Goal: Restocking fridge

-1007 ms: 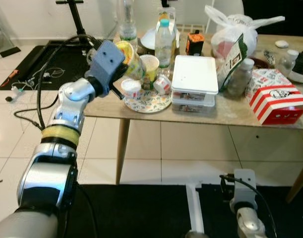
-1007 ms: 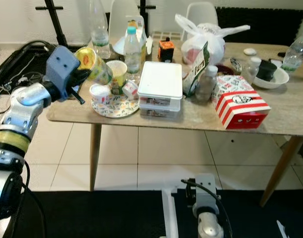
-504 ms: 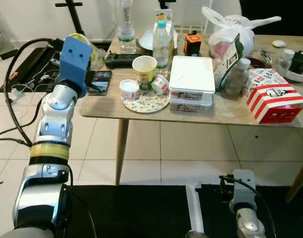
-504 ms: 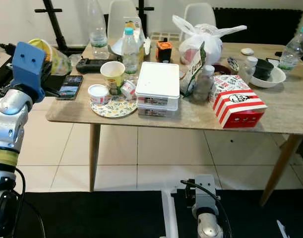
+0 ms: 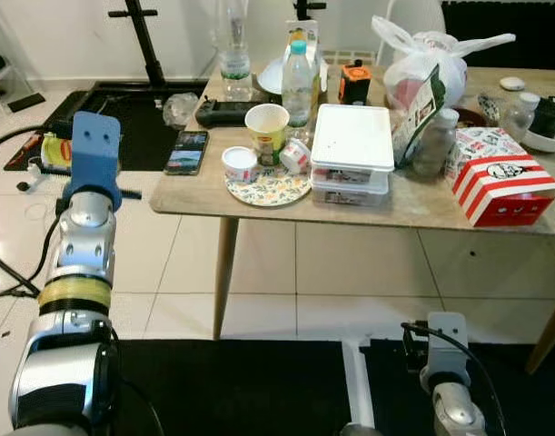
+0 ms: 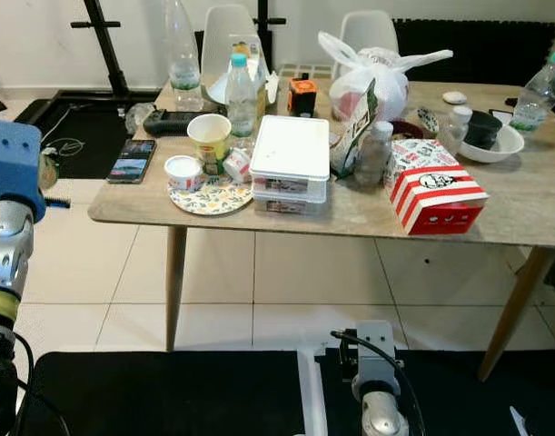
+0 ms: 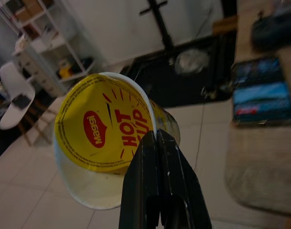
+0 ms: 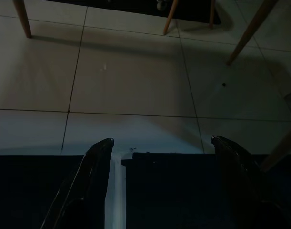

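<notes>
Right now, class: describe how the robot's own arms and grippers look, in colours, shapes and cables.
The left arm is silver, segmented metal with a yellow band and a blue box at the wrist. Left gripper fingers are long and black. The right arm is silver with a black cable looped by its pale bracket; right gripper fingers are black and curved.

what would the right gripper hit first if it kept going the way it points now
Probably the white tiled floor: the right gripper, fingers open, hangs idle aiming down past a black mat toward bare tile. Depth is hard to judge.
</notes>
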You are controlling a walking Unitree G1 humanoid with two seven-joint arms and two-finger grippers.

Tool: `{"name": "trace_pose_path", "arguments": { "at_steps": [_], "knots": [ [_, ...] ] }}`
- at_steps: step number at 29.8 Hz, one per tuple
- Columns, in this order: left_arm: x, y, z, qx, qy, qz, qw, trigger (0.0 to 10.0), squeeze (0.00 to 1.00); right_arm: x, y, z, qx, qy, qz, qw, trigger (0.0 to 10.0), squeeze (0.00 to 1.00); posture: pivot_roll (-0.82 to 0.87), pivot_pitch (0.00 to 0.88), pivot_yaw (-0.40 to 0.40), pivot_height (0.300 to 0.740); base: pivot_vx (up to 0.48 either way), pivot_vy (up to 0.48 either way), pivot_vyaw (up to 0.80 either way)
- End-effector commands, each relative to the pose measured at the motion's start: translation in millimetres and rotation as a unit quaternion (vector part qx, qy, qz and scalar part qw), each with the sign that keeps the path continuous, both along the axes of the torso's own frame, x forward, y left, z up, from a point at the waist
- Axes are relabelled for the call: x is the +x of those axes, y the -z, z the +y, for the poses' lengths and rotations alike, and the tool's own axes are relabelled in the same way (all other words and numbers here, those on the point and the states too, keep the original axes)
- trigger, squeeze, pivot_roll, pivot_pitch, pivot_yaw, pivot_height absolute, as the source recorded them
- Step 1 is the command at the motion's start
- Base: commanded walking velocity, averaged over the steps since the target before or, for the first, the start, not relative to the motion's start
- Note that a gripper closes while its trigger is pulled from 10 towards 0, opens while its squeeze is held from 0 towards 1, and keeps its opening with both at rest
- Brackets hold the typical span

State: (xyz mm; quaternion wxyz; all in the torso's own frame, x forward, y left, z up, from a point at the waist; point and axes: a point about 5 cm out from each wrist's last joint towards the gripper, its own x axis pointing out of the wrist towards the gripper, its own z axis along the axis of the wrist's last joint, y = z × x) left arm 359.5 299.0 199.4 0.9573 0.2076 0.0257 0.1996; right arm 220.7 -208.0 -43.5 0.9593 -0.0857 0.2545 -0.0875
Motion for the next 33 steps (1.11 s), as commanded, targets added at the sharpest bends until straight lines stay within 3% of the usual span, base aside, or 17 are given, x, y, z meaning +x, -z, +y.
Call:
{"name": "trace_pose_path", "arguments": {
  "at_steps": [1, 9, 12, 13, 16, 18, 20, 22, 25, 27, 28, 29, 30, 33],
  "knots": [
    [-4.6, 2.2, 9.1, 0.008, -0.022, 0.009, 1.000, 10.0, 0.00, -3.6, 1.8, -0.9, 0.001, 0.002, 0.003, 1.000, 10.0, 0.00, -0.01, 0.066, 0.022, 0.740, 0.000, 0.000, 0.00],
    [-10.1, 27.6, 15.2, 0.001, -0.045, 0.055, 0.997, 10.0, 0.00, -3.1, 1.8, -0.2, 0.001, 0.001, 0.003, 1.000, 10.0, 0.00, 0.00, 0.065, 0.020, 0.740, 0.000, 0.000, 0.00],
    [-34.1, 93.5, 16.1, -0.003, -0.034, 0.162, 0.986, 10.0, 0.00, -4.7, 3.2, -0.2, 0.000, 0.000, 0.008, 1.000, 10.0, 0.00, 0.00, 0.066, 0.018, 0.740, 0.000, 0.000, 0.00],
    [-34.1, 93.5, 16.1, -0.003, -0.034, 0.162, 0.986, 10.0, 0.00, -4.7, 3.2, -0.2, 0.000, 0.000, 0.008, 1.000, 10.0, 0.00, 0.00, 0.066, 0.018, 0.740, 0.000, 0.000, 0.00],
    [-50.2, 121.5, 15.7, -0.002, -0.034, 0.208, 0.977, 10.0, 0.00, -7.2, 4.8, -1.3, -0.001, 0.000, 0.013, 1.000, 10.0, 0.00, 0.00, 0.067, 0.016, 0.740, 0.000, 0.000, 0.00],
    [-50.2, 121.5, 15.7, -0.002, -0.034, 0.208, 0.977, 10.0, 0.00, -7.2, 4.8, -1.3, -0.001, 0.000, 0.013, 1.000, 10.0, 0.00, 0.00, 0.067, 0.016, 0.740, 0.000, 0.000, 0.00],
    [-65.9, 146.5, 12.3, -0.001, -0.029, 0.252, 0.967, 10.0, 0.00, -9.9, 6.3, -3.2, -0.003, 0.000, 0.018, 1.000, 10.0, 0.00, 0.00, 0.067, 0.013, 0.740, 0.000, 0.000, 0.00],
    [-65.9, 146.5, 12.3, -0.001, -0.029, 0.252, 0.967, 10.0, 0.00, -9.9, 6.3, -3.2, -0.003, 0.000, 0.018, 1.000, 10.0, 0.00, 0.00, 0.067, 0.013, 0.740, 0.000, 0.000, 0.00],
    [-82.9, 179.4, -6.5, -0.055, 0.035, 0.300, 0.952, 10.0, 0.00, -12.6, 8.0, -4.8, -0.005, 0.000, 0.025, 1.000, 10.0, 0.00, 0.00, 0.067, 0.011, 0.740, 0.000, 0.000, 0.00],
    [-82.9, 179.4, -6.5, -0.055, 0.035, 0.300, 0.952, 10.0, 0.00, -12.6, 8.0, -4.8, -0.005, 0.000, 0.025, 1.000, 10.0, 0.00, 0.00, 0.067, 0.011, 0.740, 0.000, 0.000, 0.00],
    [-93.8, 199.0, -26.2, -0.087, 0.111, 0.333, 0.932, 10.0, 0.00, -15.7, 10.3, -5.1, -0.007, -0.001, 0.034, 0.999, 10.0, 0.00, 0.00, 0.068, 0.011, 0.740, 0.000, 0.000, 0.00],
    [-93.8, 199.0, -26.2, -0.087, 0.111, 0.333, 0.932, 10.0, 0.00, -15.7, 10.3, -5.1, -0.007, -0.001, 0.034, 0.999, 10.0, 0.00, 0.00, 0.068, 0.011, 0.740, 0.000, 0.000, 0.00],
    [-99.5, 206.4, -32.5, -0.093, 0.135, 0.346, 0.924, 10.0, 0.00, -17.4, 11.4, -5.4, -0.007, -0.001, 0.037, 0.999, 10.0, 0.00, 0.00, 0.068, 0.010, 0.740, 0.000, 0.000, 0.00],
    [-109.2, 217.5, -39.7, -0.093, 0.157, 0.363, 0.914, 10.0, 0.00, -21.2, 13.7, -6.4, -0.009, -0.001, 0.045, 0.999, 10.0, 0.00, 0.00, 0.068, 0.008, 0.740, 0.000, 0.000, 0.00]
  ]
}}
